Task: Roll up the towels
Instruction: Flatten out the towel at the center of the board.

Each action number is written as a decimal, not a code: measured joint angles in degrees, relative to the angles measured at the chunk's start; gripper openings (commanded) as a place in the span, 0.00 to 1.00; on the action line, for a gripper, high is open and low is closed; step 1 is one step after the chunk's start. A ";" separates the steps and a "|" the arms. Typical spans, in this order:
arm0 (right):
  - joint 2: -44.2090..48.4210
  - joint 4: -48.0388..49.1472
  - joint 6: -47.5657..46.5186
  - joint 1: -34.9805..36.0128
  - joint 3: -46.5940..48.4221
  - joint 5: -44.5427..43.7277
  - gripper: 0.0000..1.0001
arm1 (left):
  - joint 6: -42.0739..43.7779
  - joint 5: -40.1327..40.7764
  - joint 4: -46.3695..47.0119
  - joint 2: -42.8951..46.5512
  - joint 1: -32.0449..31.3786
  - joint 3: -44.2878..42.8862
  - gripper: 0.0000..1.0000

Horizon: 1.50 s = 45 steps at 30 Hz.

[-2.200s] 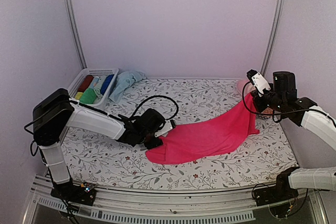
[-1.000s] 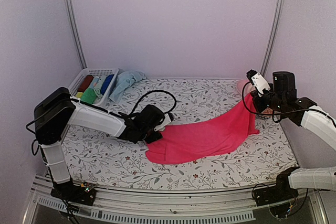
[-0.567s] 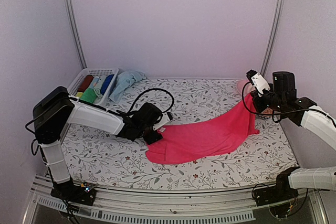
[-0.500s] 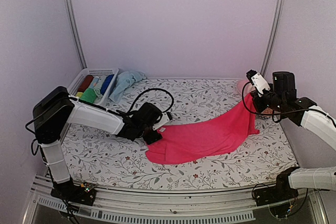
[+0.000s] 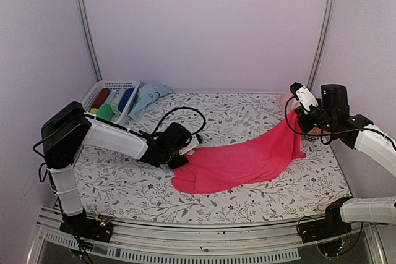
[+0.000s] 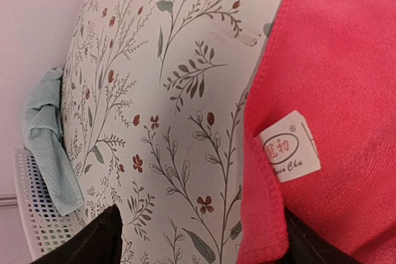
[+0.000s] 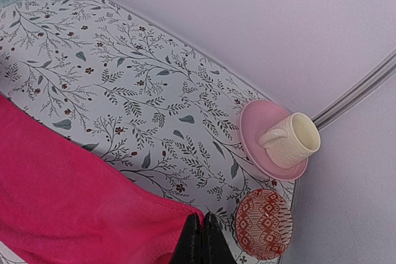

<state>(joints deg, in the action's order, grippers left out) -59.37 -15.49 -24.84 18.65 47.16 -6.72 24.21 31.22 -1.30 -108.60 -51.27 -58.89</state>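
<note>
The pink towel (image 5: 241, 160) lies spread across the middle of the flowered table (image 5: 247, 112). Its right end is lifted off the surface, while its left end lies flat, ending in a rounded, slightly bunched edge.

The right gripper (image 5: 301, 125) is clenched on the raised right corner of the pink towel. In the right wrist view its fingers (image 7: 201, 239) are pressed together with the pink hem caught between them. From there the cloth slopes down to the table.

The left gripper (image 5: 185, 153) sits low at the towel's left edge with its jaws released. In the left wrist view the two dark fingertips (image 6: 198, 245) stand wide apart, and the thick stitched hem runs up between them. A white tag (image 6: 289, 146) is sewn just inside that hem.

Left of the pink towel there is bare table as far as the pale blue towel (image 5: 147, 98). It lies crumpled at the far left corner, draped against a white basket (image 5: 114, 83).

Behind the pink towel the table is open to the back wall. In front of it a strip of bare table runs to the near edge.

Beyond the towel's lifted right corner, a cup (image 7: 291, 140) stands upright on a pink saucer (image 7: 260, 125). A patterned bowl (image 7: 263, 224) sits just beside them, close to the side wall.
</note>
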 measured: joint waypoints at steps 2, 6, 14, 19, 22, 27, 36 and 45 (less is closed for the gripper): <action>0.00 0.00 0.00 0.04 0.00 0.00 0.02 | 0.37 0.63 0.00 -0.13 -0.09 0.00 0.96; 0.00 -0.02 0.00 0.07 0.00 0.00 0.02 | 0.24 0.59 0.46 1.14 -0.09 0.44 0.97; 0.00 -0.17 0.00 0.09 0.00 0.02 0.02 | 1.73 0.44 0.98 7.17 -0.02 1.75 0.97; 0.00 -0.39 0.00 0.09 0.00 0.07 0.02 | 2.51 -3.74 0.17 8.96 0.28 3.91 0.97; 0.00 -0.39 0.00 0.11 0.00 0.07 0.02 | 2.89 -6.93 -0.09 9.29 0.28 3.96 0.97; -0.04 -0.39 0.00 0.11 0.00 0.07 0.02 | 3.78 -8.63 -0.26 8.66 0.28 3.96 0.93; -0.72 -0.68 0.00 0.20 0.00 0.15 0.02 | 6.10 -8.24 -0.85 2.16 0.79 2.23 0.73; -0.74 -0.79 0.00 0.22 0.00 0.44 0.03 | 6.47 -8.44 -1.01 2.10 1.46 0.24 0.57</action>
<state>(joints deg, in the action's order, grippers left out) -60.12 -16.27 -24.84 18.87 47.16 -6.28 30.68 22.79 -2.31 -106.50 -49.80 -58.65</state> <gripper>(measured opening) 0.028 0.617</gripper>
